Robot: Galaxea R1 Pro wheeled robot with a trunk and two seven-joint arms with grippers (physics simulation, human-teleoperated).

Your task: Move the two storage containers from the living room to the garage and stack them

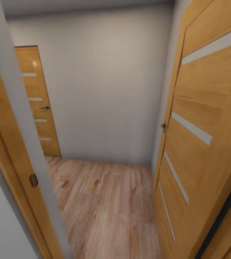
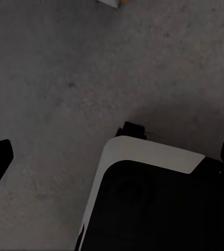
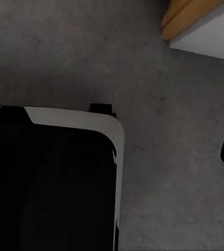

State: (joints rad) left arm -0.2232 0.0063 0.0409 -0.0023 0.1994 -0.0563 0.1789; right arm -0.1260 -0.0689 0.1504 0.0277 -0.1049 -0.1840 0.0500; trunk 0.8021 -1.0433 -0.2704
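A small hallway is seen from the head view through an open wooden door [image 1: 201,144], with a light wood plank floor [image 1: 108,201], a white wall [image 1: 108,90] and a second wooden door [image 1: 38,104]. Dark grey floor [image 2: 65,78] and the robot's black-and-white base [image 2: 153,198] are shown under both wrists. Whether either pincer is apart or together cannot be told.

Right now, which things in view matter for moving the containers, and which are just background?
Job-related:
- dark grey floor, seen under both wrist cameras; no container in sight

Background:
- open wooden door at right
- closed wooden door at far left
- light wood plank floor ahead
- white wall
- robot base
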